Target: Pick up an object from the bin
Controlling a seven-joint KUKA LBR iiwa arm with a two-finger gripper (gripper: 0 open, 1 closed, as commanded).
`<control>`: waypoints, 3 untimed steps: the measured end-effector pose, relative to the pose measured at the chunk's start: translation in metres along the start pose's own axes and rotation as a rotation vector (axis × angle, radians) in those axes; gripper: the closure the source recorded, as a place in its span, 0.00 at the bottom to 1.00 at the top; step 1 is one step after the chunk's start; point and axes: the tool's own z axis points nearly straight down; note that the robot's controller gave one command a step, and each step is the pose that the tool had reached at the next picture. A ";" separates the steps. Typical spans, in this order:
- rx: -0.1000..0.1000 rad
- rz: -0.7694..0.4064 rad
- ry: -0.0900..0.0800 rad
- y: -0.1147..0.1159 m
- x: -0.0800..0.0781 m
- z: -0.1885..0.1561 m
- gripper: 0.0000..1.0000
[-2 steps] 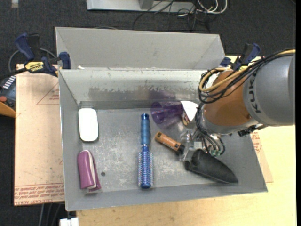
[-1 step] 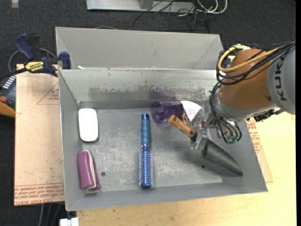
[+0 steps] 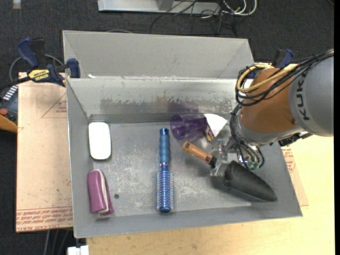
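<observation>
My gripper point(image 3: 220, 158) is low in the right part of the bin, under the arm's orange cover. Its tip sits at the right end of a short orange-brown stick-like thing point(image 3: 195, 152) that lies slanted on the bin floor. Just below and right of the gripper lies a black wedge-shaped thing point(image 3: 245, 184), close to or touching it. A see-through purple cup point(image 3: 187, 125) lies on its side up and left of the gripper, and a white piece point(image 3: 216, 123) rests beside it near the back wall. Whether the gripper holds anything is hidden.
A blue hairbrush point(image 3: 164, 174) lies lengthwise in the middle of the bin. A white oval thing point(image 3: 100, 140) and a pink-purple oblong thing point(image 3: 98, 191) lie by the left wall. The arm and its cables cover the back part of the bin's right wall.
</observation>
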 end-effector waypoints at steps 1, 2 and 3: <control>-0.001 -0.042 -0.010 -0.005 0.006 0.022 1.00; -0.002 -0.019 0.000 -0.016 0.005 0.048 0.00; -0.002 -0.020 -0.001 -0.015 0.005 0.047 1.00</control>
